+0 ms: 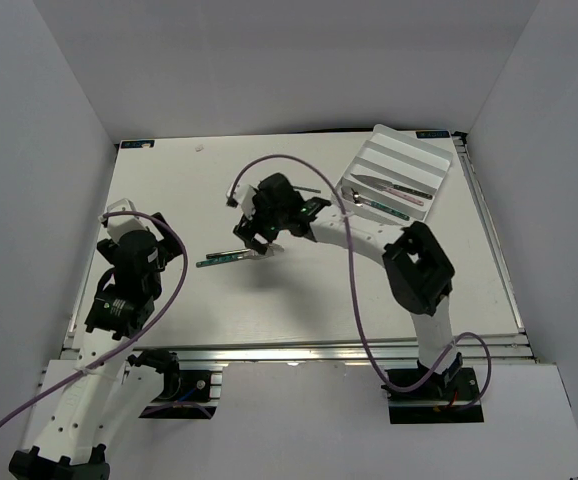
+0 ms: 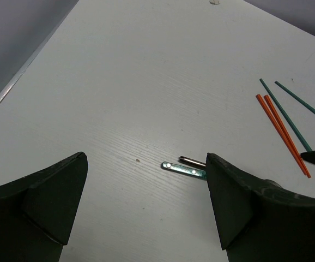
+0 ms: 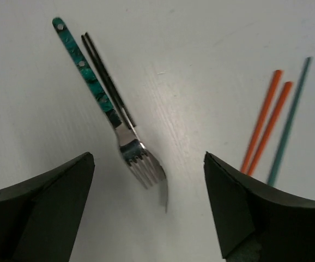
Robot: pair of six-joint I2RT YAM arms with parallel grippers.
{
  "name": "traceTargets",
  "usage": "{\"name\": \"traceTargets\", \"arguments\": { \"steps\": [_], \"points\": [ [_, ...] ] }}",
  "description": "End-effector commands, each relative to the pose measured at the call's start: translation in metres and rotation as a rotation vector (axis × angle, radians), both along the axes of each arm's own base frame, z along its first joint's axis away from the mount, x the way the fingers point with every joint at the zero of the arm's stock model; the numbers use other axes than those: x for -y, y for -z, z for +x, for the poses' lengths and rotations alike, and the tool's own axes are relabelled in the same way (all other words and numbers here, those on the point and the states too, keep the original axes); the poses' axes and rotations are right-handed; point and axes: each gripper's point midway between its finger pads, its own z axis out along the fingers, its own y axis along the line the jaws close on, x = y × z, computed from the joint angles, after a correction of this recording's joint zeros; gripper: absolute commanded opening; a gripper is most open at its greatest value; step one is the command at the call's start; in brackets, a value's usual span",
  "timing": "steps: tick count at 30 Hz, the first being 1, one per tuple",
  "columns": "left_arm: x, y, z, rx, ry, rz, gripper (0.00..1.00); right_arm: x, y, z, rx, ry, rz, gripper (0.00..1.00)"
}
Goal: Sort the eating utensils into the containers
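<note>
A fork (image 3: 141, 160) with a dark green handle (image 3: 90, 79) lies on the white table, and a dark-handled knife (image 3: 107, 78) sits right beside and partly under it. My right gripper (image 3: 149, 210) hovers open just above them, with the fork's tines and the knife's tip between its fingers and nothing gripped. Two red-orange chopsticks (image 3: 266, 123) and green chopsticks (image 3: 289, 128) lie to the right. From above, the right gripper (image 1: 261, 238) is at the table's middle over the fork (image 1: 221, 259). My left gripper (image 2: 146, 213) is open and empty, short of the handle ends (image 2: 182, 168). The white tray (image 1: 401, 150) is at the back right.
In the tray's near slots lie a knife (image 1: 374, 182), a pink-handled utensil (image 1: 411, 192) and a green-handled spoon (image 1: 379, 207). White walls enclose the table on three sides. The right arm's purple cable (image 1: 354, 290) loops over the table's middle.
</note>
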Motion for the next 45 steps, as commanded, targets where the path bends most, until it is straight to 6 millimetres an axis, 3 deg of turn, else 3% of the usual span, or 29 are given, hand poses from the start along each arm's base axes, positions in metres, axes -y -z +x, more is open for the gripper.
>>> {"name": "traceTargets", "arguments": {
  "steps": [1, 3, 5, 7, 9, 10, 19, 27, 36, 45],
  "points": [
    [-0.001, -0.003, 0.0, 0.005, -0.01, 0.003, 0.98, -0.018, 0.015, 0.008, -0.007, 0.099, -0.036, 0.82],
    [-0.001, -0.003, 0.0, 0.008, -0.01, 0.002, 0.98, -0.03, 0.023, 0.01, -0.032, 0.093, -0.009, 0.72],
    [-0.001, -0.003, -0.001, 0.007, -0.01, 0.002, 0.98, -0.045, 0.025, 0.007, -0.01, 0.032, -0.01, 0.7],
    [-0.001, -0.003, 0.0, 0.007, -0.007, 0.001, 0.98, -0.053, 0.049, 0.004, -0.021, -0.008, -0.06, 0.66],
    [-0.001, -0.002, 0.0, 0.003, -0.005, 0.003, 0.98, -0.064, 0.05, 0.005, -0.005, -0.032, -0.062, 0.65],
    [0.0, -0.002, 0.0, 0.001, -0.004, 0.003, 0.98, -0.065, 0.063, 0.005, -0.018, -0.038, -0.079, 0.63],
    [0.002, 0.0, 0.002, -0.002, 0.007, 0.002, 0.98, -0.075, 0.075, 0.01, -0.013, -0.069, -0.095, 0.58],
    [0.003, -0.001, 0.002, 0.0, 0.013, 0.0, 0.98, -0.066, 0.109, -0.005, -0.08, -0.142, -0.174, 0.55],
    [0.002, -0.001, 0.001, 0.003, 0.012, 0.0, 0.98, -0.061, 0.128, -0.006, -0.107, -0.171, -0.22, 0.52],
    [0.003, -0.002, 0.001, 0.006, 0.013, -0.001, 0.98, -0.037, 0.143, -0.013, -0.149, -0.211, -0.257, 0.45]
  ]
}}
